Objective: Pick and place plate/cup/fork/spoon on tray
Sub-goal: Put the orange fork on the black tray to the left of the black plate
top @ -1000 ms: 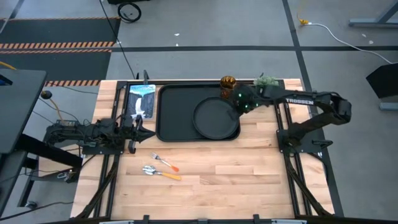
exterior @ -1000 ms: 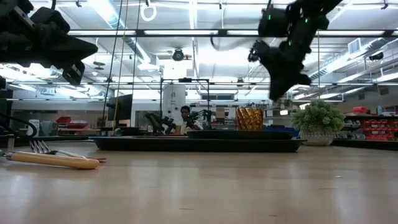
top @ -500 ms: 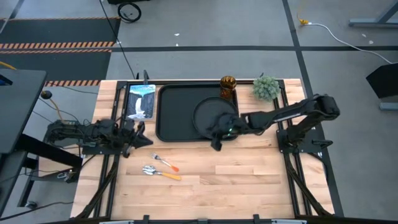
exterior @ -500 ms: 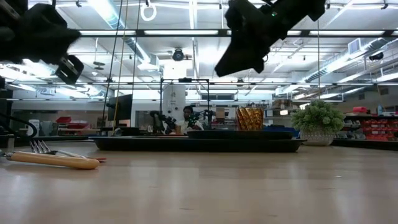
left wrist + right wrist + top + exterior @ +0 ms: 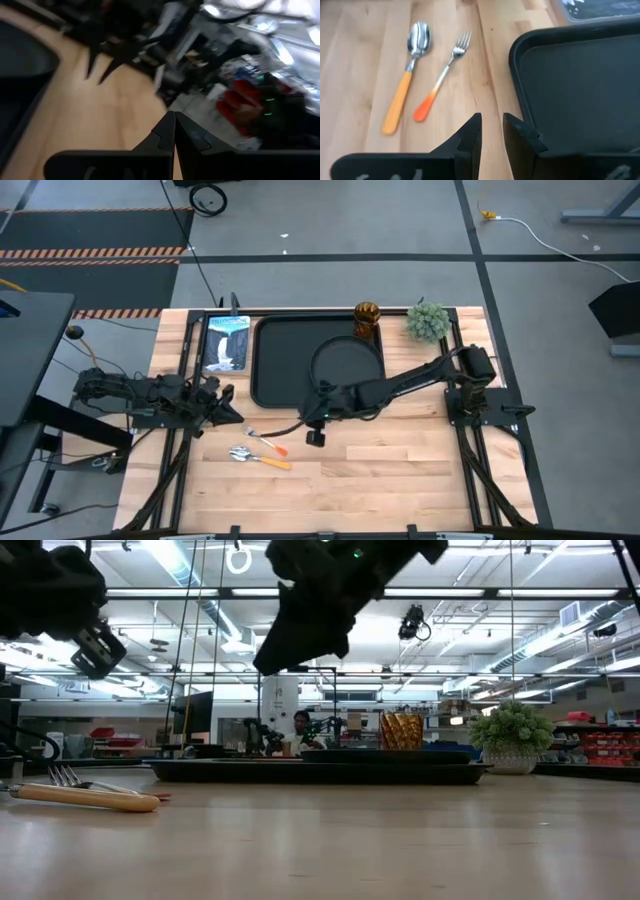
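Spoon (image 5: 256,459) and fork (image 5: 264,442) lie on the bare table (image 5: 400,470) toward the near-left, side by side but not touching — the spoon nearer the front edge, the fork just behind it. In the right wrist view both sit with bowl (image 5: 418,34) and tines (image 5: 463,39) pointing the same way, handles angled back. From the low view the spoon handle (image 5: 85,798) and the fork tines (image 5: 63,776) show at the table's left.

Right gripper (image 5: 315,427) hangs over the table just off the tray's front edge, near its middle, a little right of the fork. Fingers (image 5: 470,137) show a narrow gap, nothing between them — nearly closed, empty. Its arm stretches across from the right side of the table.

Left gripper (image 5: 222,405) sits near the left edge, beside the tray's front-left corner, above the surface. Fingers (image 5: 165,135) pressed together, holding nothing.

Tray (image 5: 275,360) lies along the back half of the table. The plate (image 5: 345,362) rests inside it, on the right side. The cup (image 5: 367,317) stands upright at the tray's back-right corner; I can't tell whether it is on the tray or just behind the rim.

Picture card (image 5: 226,342) lies just left of the tray at the back-left. Green plant ball (image 5: 428,321) sits at the back-right corner, apart from the cup.
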`<control>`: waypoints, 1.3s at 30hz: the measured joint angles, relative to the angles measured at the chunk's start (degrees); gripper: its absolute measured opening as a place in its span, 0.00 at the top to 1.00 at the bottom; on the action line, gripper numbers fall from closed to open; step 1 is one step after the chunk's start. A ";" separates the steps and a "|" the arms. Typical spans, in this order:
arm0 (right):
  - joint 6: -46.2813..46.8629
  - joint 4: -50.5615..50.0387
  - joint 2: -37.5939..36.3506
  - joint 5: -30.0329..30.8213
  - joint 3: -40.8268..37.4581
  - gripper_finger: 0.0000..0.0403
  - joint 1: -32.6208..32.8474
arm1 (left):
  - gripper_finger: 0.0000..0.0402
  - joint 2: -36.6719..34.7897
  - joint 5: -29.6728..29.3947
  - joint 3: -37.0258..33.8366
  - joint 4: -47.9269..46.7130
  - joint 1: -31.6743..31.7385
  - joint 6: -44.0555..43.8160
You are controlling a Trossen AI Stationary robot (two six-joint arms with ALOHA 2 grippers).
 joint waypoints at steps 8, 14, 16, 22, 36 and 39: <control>-5.03 -14.42 -0.85 8.54 6.01 0.79 -0.55 | 0.97 10.06 -10.28 7.26 -14.26 -2.44 0.19; -9.64 -16.50 -5.51 23.47 1.58 0.79 -1.47 | 0.97 21.44 -13.89 10.80 -16.38 -4.48 -7.17; -11.12 -15.56 -7.05 28.63 -0.77 0.79 -1.68 | 0.97 24.69 -13.94 12.17 -18.39 -4.95 -11.19; -22.34 -1.74 -11.89 44.72 -9.93 0.79 -2.17 | 0.97 34.20 -14.03 17.45 -26.10 -6.16 -24.95; -49.82 42.42 -19.59 25.89 -29.75 0.79 -2.81 | 0.97 54.61 -19.32 30.71 -33.38 -8.20 -41.63; -49.91 42.76 -19.68 24.45 -30.27 0.79 -3.71 | 0.97 58.66 -21.41 32.50 -33.79 -9.85 -47.48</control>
